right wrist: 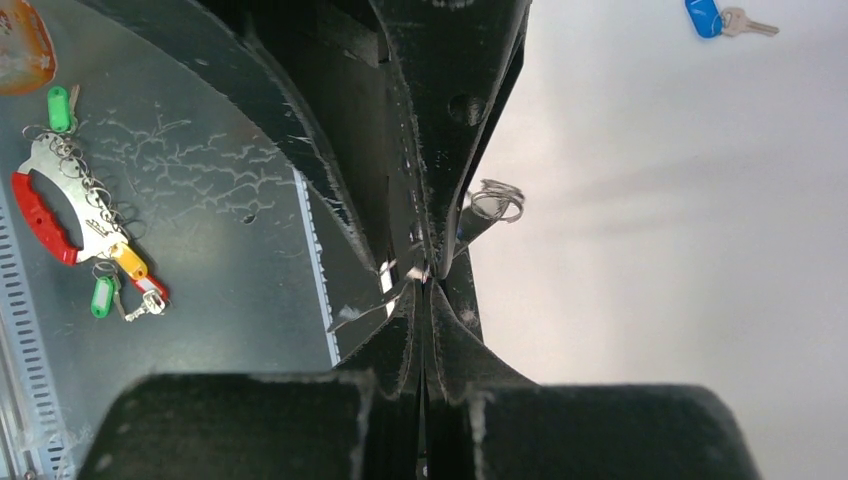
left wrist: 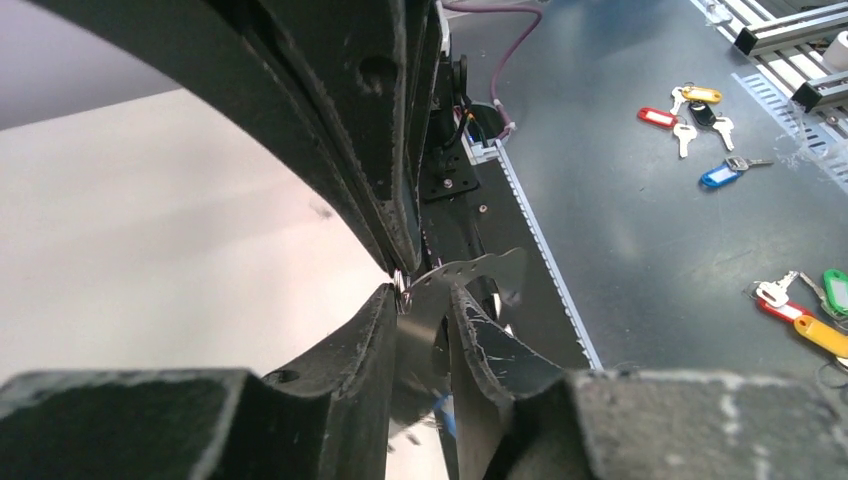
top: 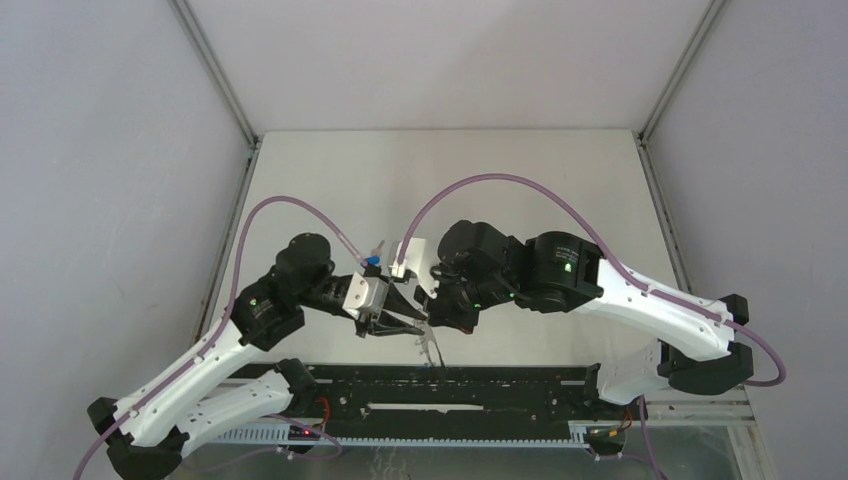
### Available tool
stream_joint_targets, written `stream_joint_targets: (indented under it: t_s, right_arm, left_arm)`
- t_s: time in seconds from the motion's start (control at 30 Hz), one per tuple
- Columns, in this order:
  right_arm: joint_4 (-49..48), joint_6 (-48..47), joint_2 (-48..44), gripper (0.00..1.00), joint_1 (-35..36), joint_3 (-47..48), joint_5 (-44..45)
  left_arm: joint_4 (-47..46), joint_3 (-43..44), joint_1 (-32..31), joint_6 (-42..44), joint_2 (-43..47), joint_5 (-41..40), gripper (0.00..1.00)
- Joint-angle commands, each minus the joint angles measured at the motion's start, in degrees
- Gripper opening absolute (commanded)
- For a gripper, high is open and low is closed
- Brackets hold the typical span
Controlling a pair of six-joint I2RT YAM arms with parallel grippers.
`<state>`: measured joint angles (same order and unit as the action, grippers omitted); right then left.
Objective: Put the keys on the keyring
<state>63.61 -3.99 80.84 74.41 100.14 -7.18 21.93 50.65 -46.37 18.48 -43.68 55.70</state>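
Grey keyring [left wrist: 480, 266] clamped by right gripper [right wrist: 425, 275]; left gripper [left wrist: 425, 293] straddles it, grip unclear. Blue-tag key [right wrist: 712, 17] about mid-table, nearer left.

surface: pale table [top: 450, 180], walls at left, right and far sides | lying on it: one blue-tagged key [right wrist: 706, 16], flat, apart from anything else | near edge: black rail [top: 440, 385] | past the near edge: grey metal sheet [left wrist: 620, 230] bearing loose coloured-tag keys [left wrist: 700, 113] and a red-gripped key holder [right wrist: 40, 215]
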Motion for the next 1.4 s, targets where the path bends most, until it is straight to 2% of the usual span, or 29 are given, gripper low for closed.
stream_joint_targets:
  t_s: [0.0,0.23,0.5,0.73,0.8,0.93,1.17,1.23,1.33,1.37]
  right_arm:
    - [-2.0,-0.7,-0.7,0.00,0.6,2.4,-0.1]
    - [-2.3,-0.4,-0.5,0.00,0.6,2.6,-0.1]
    - [-3.0,0.0,0.4,0.00,0.6,2.7,0.2]
    - [-3.3,0.1,0.8,0.00,0.6,2.7,0.3]
    - [-3.5,0.3,0.8,0.00,0.6,2.7,0.3]
    - [-3.5,0.5,0.6,0.00,0.6,2.6,0.3]
    - [-3.9,0.9,-0.4,0.00,0.6,2.6,-0.3]
    - [-5.5,1.1,-1.8,0.08,0.6,1.5,-0.3]
    - [-11.0,0.5,-6.8,0.33,0.6,-3.1,1.6]
    - [-13.5,0.2,-9.0,0.38,0.5,-5.1,2.1]
  left_arm:
    - [0.4,-1.8,-0.2,0.8,0.6,-1.8,0.29]
    - [-1.1,-2.4,-0.5,1.3,0.6,-5.9,0.20]
    - [-3.7,-2.8,-0.6,-1.8,0.6,-5.2,0.13]
    - [-4.3,-3.1,-0.6,-3.4,0.9,-3.3,0.21]
    - [-4.1,-3.4,-0.6,-3.3,1.1,-3.5,0.18]
    - [-4.1,-4.0,-0.6,-2.4,1.4,-3.8,0.01]
    - [-1.6,-4.4,-0.6,1.4,1.7,-4.1,0.00]
    - [-1.6,-4.4,-0.6,2.7,1.8,-2.5,0.00]
    - [-0.5,-3.4,-0.6,8.3,2.0,-0.2,0.00]
    - [0.7,-2.6,-0.7,11.0,2.0,0.4,0.00]
